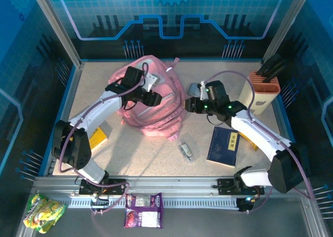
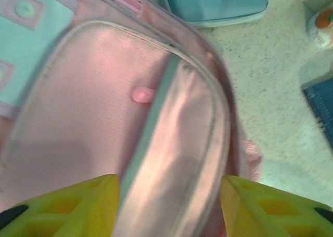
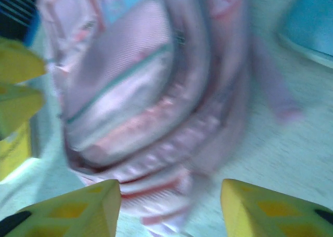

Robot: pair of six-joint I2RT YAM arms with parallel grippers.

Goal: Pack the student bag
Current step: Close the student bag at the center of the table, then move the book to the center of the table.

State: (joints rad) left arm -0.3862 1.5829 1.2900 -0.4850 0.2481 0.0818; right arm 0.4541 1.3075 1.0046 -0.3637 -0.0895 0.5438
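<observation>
Student bag [image 1: 156, 112] lies slumped on the tabletop [image 1: 151, 154]. Your left fingers [image 2: 78, 206] stand released above its front pocket; right fingers [image 3: 270, 206], released too, just right of it. Risk: unheld soft fabric may sag shut, or a strap may snag a finger.

Overhead view: you had it sharp and evenly lit, with soft shadows on the tabletop [image 1: 156, 154].
Right wrist: your student bag [image 3: 130, 91] was smeared with blur.
</observation>
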